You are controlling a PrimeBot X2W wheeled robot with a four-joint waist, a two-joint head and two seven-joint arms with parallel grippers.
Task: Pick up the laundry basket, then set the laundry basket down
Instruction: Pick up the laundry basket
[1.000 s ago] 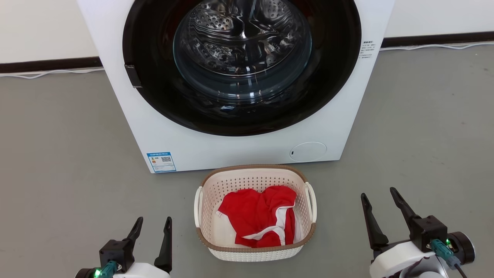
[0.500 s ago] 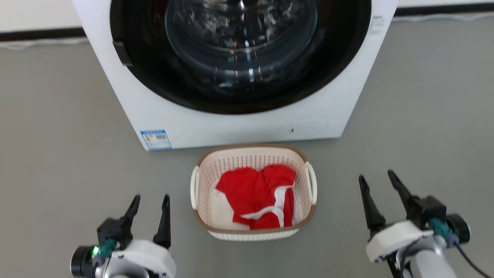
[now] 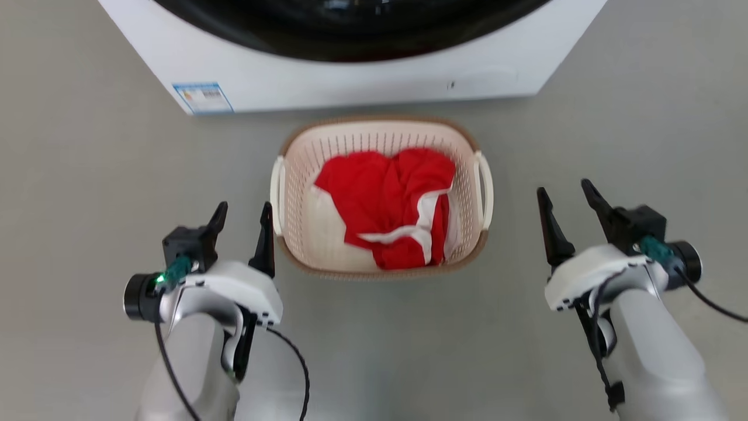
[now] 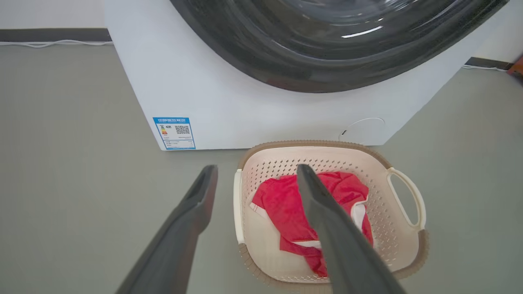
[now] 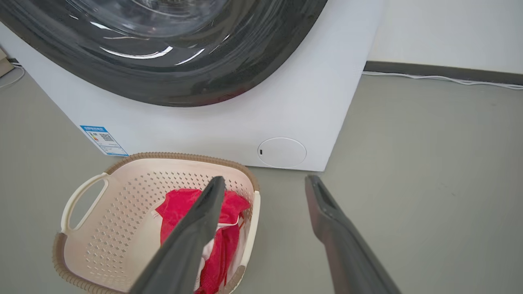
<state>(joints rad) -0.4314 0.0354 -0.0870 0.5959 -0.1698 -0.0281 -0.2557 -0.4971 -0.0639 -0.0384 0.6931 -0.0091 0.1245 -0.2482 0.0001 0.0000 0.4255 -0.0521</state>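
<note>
Balance looks key to the lift, so each claw should close on one loop handle [image 3: 486,190] of the laundry basket [image 3: 374,273], which sits on the floor [image 3: 87,175] just before the washing machine [image 3: 350,82], flanked by the left gripper [image 3: 244,206], close beside it, and the right gripper [image 3: 563,187], farther off, both spread wide, empty, fingers pointing forward.

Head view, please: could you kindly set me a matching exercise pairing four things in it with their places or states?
1 laundry basket
2 red garment
3 left gripper
4 washing machine

a inside the basket
b open, left of the basket
c on the floor, before the machine
d at the view's top edge

Pairs: 1-c, 2-a, 3-b, 4-d
</note>
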